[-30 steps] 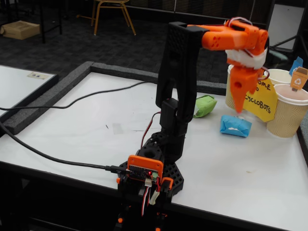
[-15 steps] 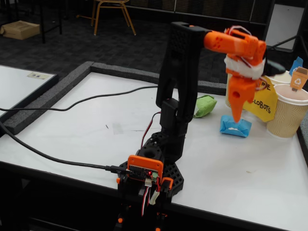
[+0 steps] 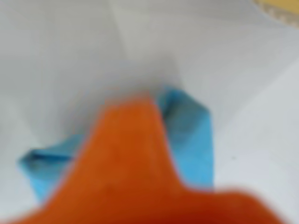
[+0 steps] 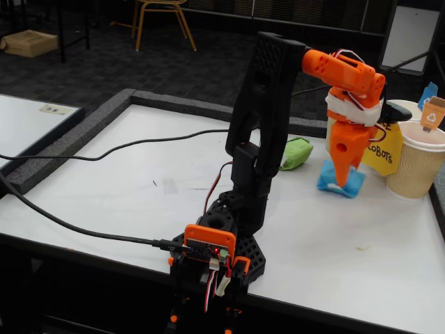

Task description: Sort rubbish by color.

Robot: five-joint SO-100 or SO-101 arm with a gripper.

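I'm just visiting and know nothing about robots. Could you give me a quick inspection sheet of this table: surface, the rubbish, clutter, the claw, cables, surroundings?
Surface: white table, grey foam border.
Job's things: blue wad under the claw; green wad behind the arm; orange wad not seen.
Clutter: beige paper cups, yellow sign.
Claw: orange claw pointing down onto the blue wad; open or shut cannot be told.
Cables: black cables cross the table to the arm's base.
Surroundings: dark carpet, chair, cardboard box.
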